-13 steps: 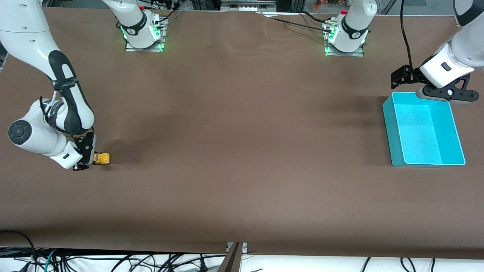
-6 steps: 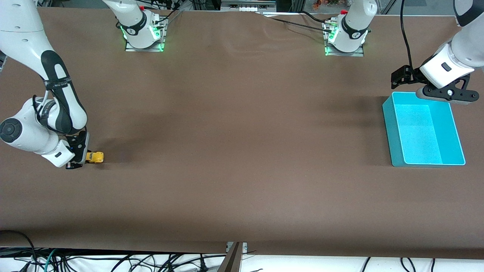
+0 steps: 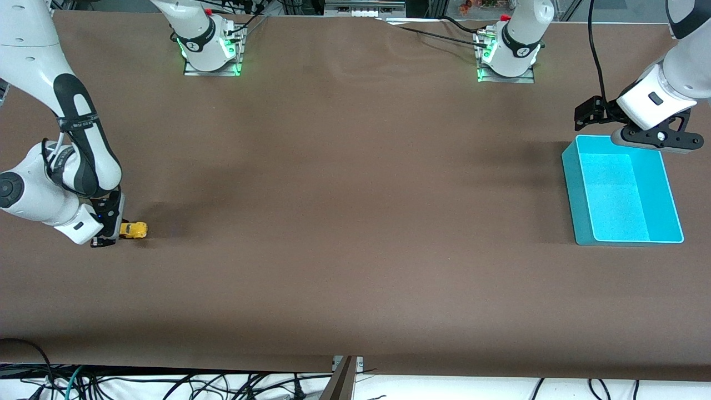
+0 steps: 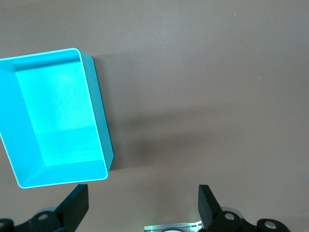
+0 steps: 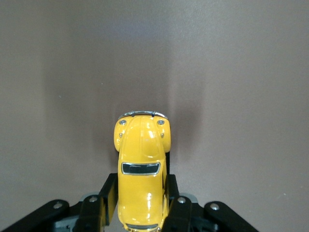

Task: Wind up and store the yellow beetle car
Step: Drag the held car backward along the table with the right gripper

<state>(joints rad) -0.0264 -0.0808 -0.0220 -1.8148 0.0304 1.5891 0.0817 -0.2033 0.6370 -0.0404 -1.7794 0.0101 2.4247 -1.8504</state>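
The yellow beetle car (image 3: 134,229) sits low on the brown table at the right arm's end, its wheels at the surface. My right gripper (image 3: 118,231) is shut on the car's rear half, and the rounded hood (image 5: 141,137) pokes out past the fingers (image 5: 109,194). The cyan bin (image 3: 623,191) stands at the left arm's end. My left gripper (image 3: 655,141) hangs open over the bin's edge nearest the robot bases, with nothing between its fingers (image 4: 75,208).
Both robot bases (image 3: 211,53) with green lights stand along the table's edge farthest from the camera. Cables (image 3: 111,383) hang below the table's near edge. Brown tabletop (image 3: 355,222) stretches between the car and the bin.
My right gripper has dragged the car along the table toward the right arm's end. The left arm has stayed still over the bin.
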